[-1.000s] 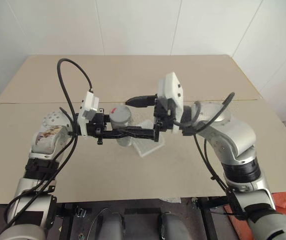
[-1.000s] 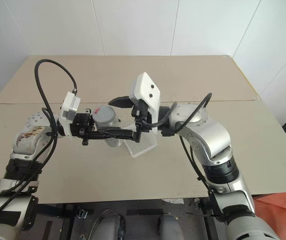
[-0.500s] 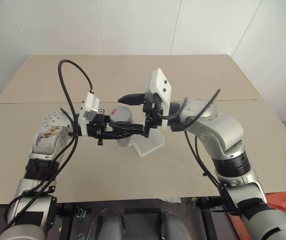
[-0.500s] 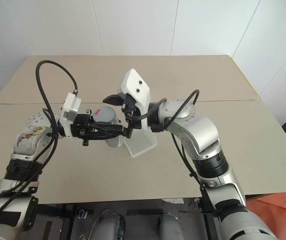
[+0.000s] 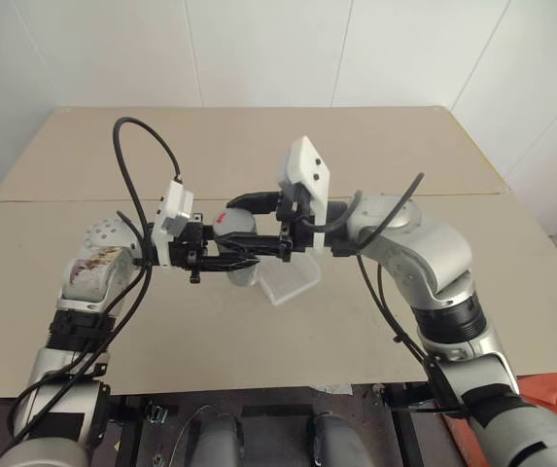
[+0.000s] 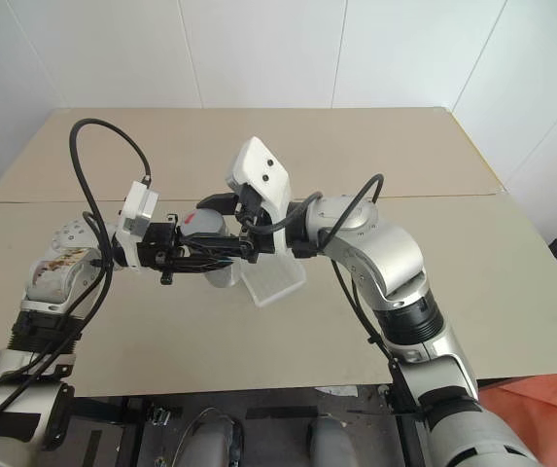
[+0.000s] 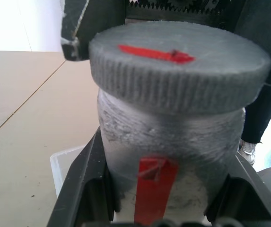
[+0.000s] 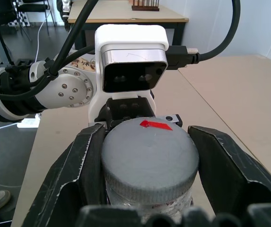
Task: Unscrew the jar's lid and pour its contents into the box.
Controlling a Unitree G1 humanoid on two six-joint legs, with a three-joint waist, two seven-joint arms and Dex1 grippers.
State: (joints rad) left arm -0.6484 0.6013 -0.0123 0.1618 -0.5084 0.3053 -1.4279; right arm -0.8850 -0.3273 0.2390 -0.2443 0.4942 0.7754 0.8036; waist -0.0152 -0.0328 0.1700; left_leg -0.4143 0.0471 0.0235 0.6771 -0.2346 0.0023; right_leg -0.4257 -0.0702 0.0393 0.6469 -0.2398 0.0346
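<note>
Head views: the jar (image 5: 241, 255) is held upright above the table (image 5: 404, 146), between the two grippers. The left gripper (image 5: 244, 261) is clamped on the jar's body from the robot's left. The right gripper (image 5: 244, 226) reaches in from the opposite side, its two fingers closed on the lid (image 5: 236, 223). The box (image 5: 291, 280) lies on the table just below and beside the right gripper, tilted in the picture; whether it holds anything cannot be told.

Left wrist view: the jar (image 7: 173, 156) sits between this gripper's own fingers (image 7: 85, 189). The lid (image 7: 180, 71) is grey, ribbed at the edge, with a red mark on top. A red mark shows on the jar's body. The contents are not discernible.

Right wrist view: the lid (image 8: 149, 156) is seated on the jar, with a finger (image 8: 85, 163) pressed against each side.

Change: one second ago the right gripper stood wide open beside the lid; now it has closed on it. The left gripper's grip is unchanged.
</note>
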